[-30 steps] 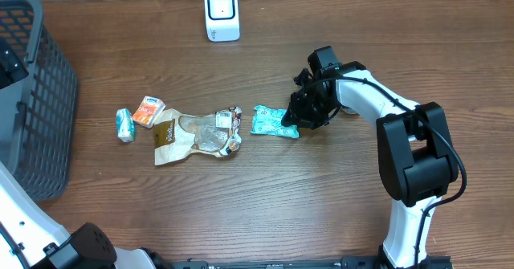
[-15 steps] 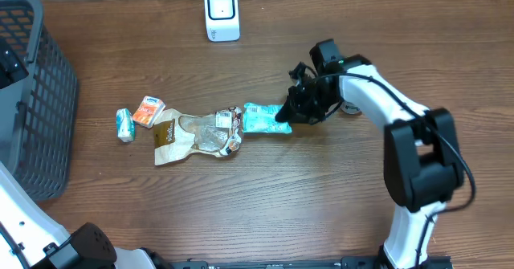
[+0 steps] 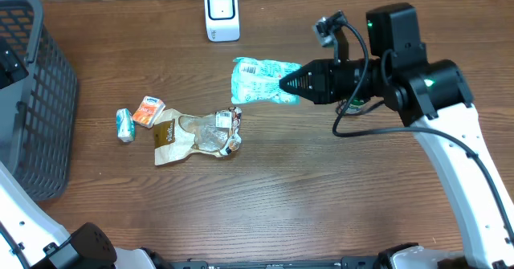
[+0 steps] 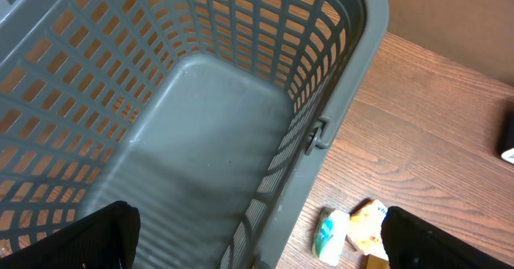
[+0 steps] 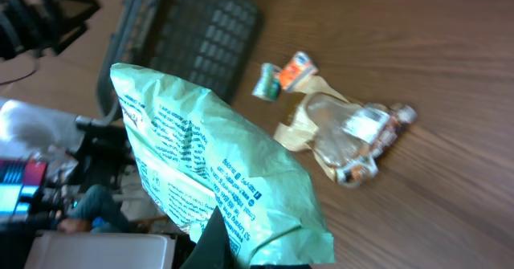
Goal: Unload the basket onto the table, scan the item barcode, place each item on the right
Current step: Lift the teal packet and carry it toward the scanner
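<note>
A pale green printed packet point(image 3: 259, 80) hangs above the table, pinched at its right end by my right gripper point(image 3: 284, 84), which is shut on it. In the right wrist view the packet point(image 5: 210, 166) fills the foreground with its printed side up; the dark finger point(image 5: 218, 241) shows in front of it. The white scanner point(image 3: 221, 14) stands at the back edge, up and to the left of the packet. My left gripper point(image 4: 257, 249) is open over the grey basket point(image 4: 201, 124), with nothing between its fingers.
The grey basket point(image 3: 32, 100) stands at the left edge. On the table lie a small teal packet point(image 3: 124, 125), an orange packet point(image 3: 148, 111) and a clear brown-and-white pouch point(image 3: 197, 134), all left of and below the held packet.
My right gripper shut on the green packet, then lifted it off the table and carried it back, nearer the scanner. The left arm has not moved.
</note>
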`<state>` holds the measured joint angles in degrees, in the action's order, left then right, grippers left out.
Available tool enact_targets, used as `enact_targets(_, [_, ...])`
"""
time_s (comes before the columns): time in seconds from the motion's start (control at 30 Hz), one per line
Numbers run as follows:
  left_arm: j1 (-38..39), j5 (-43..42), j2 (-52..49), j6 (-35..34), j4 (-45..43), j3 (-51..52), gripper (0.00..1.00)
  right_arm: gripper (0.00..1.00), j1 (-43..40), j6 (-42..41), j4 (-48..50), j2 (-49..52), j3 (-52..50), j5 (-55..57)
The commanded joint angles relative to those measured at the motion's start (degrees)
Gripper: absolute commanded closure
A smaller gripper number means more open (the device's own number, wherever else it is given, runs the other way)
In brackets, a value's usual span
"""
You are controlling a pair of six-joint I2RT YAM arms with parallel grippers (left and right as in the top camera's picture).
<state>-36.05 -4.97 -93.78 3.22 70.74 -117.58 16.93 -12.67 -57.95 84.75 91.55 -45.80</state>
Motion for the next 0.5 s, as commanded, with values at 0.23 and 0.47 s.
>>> enact_targets(0.23, [0.0, -0.4, -0.1, 0.9, 0.0, 0.2, 0.01, 0.96, 5.0, -6.4, -5.4, 9.7, 16.7, 23.0])
enact_targets(0.47, [0.0, -0.4, -0.1, 0.9, -0.1, 0.2, 0.00, 0.96, 14.1, 0.7, -2.2, 34.7, 48.1, 63.6])
